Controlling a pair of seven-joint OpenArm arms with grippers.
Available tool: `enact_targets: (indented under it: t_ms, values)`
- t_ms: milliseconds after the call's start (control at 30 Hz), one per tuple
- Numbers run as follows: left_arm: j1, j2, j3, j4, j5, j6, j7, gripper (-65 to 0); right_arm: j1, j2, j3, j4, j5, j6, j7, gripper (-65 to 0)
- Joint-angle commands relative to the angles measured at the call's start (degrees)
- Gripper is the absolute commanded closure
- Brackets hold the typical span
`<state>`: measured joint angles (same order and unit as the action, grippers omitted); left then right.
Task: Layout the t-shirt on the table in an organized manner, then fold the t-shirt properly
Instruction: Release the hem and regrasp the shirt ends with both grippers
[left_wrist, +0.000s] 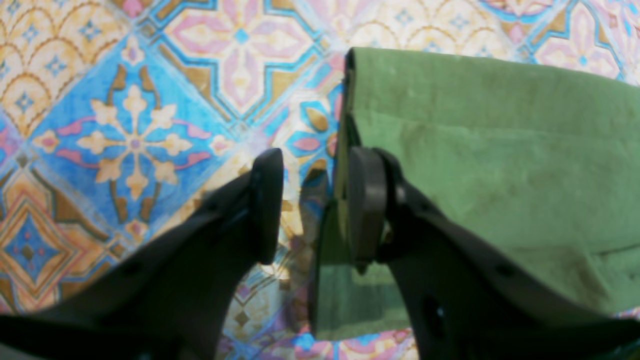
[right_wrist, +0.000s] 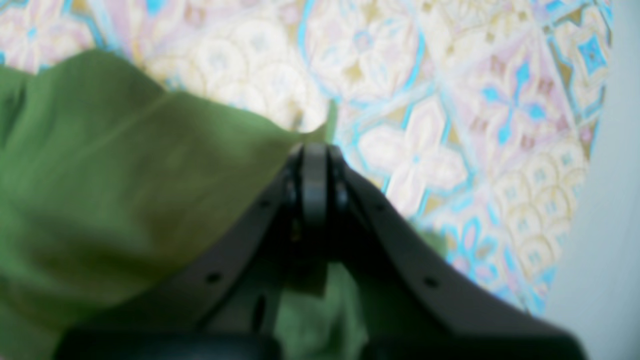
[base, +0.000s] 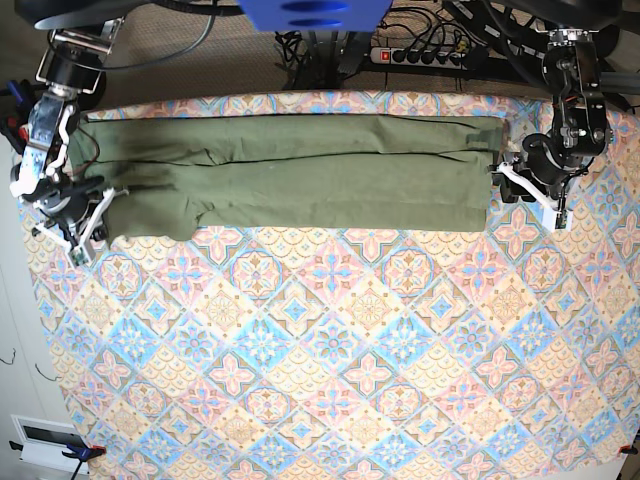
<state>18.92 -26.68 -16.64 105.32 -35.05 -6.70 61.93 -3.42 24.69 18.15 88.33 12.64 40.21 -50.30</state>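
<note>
Left wrist view. My left gripper (left_wrist: 312, 207): two black fingers (left_wrist: 266, 205) spread apart, a gap of patterned cloth showing between them. The olive-green t-shirt (left_wrist: 490, 165) lies folded in layers, its end edge running just beside my inner finger; that finger stands against or just over the shirt's edge, and nothing is pinched between the two. The table (left_wrist: 135, 125) fills the side away from the shirt with blue, pink and cream diamond tiles.

Right wrist view. My right gripper (right_wrist: 315, 165): fingers pressed together, with a corner of the t-shirt (right_wrist: 115, 200) drawn up to the tips. The picture is soft, but a small point of green seems to stick out past the closed tips, so I read this as a pinch on the fabric. More green hangs below my fingers. The table (right_wrist: 450, 125) lies beyond the shirt.

Base view. The t-shirt (base: 300, 170) lies as a long band along the far edge of the table (base: 330, 360). My left gripper (base: 520, 185) sits at one short end of the shirt, my right gripper (base: 95, 215) at the other end, on a lower corner of the shirt.
</note>
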Motion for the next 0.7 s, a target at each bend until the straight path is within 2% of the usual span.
enact_targets:
  t_ms: [0,200,400,467,567,667]
  values:
    - [-0.41,-0.88,-0.45,0.84,-0.42,-0.11,-1.05,-21.4,-0.67,1.38,1.06,3.14,0.59,-0.21,-0.11,-0.4]
    - [-0.41,-0.88,-0.45,0.84,-0.42,-0.11,-1.05,-21.4,-8.67,1.38,2.73,13.34,0.41,-0.21,-3.81,-0.4]
    - [-0.41,-0.88,-0.45,0.84,-0.42,-0.11,-1.05,-21.5,-12.89,1.38,1.94,13.42,-1.7,-0.21,-3.81,-1.5]
    - [-0.41,-0.88,-0.45,0.92,-0.42,-0.11,-1.05,-21.8,-12.89,1.38,0.97,13.34,-4.69,-0.21,-3.81,-6.3]
    - [-0.41,-0.88,-0.45,1.01,-0.42,-0.11,-1.05,-21.9,-12.89,1.29,0.97,13.86,-10.93,-0.21,-3.81,-17.9]
    - [-0.41,-1.06,-0.45,1.01,-0.42,-0.11,-1.05,-22.0,-12.97,1.29,0.97,13.86,-12.6,-0.21,-3.45,-25.6]
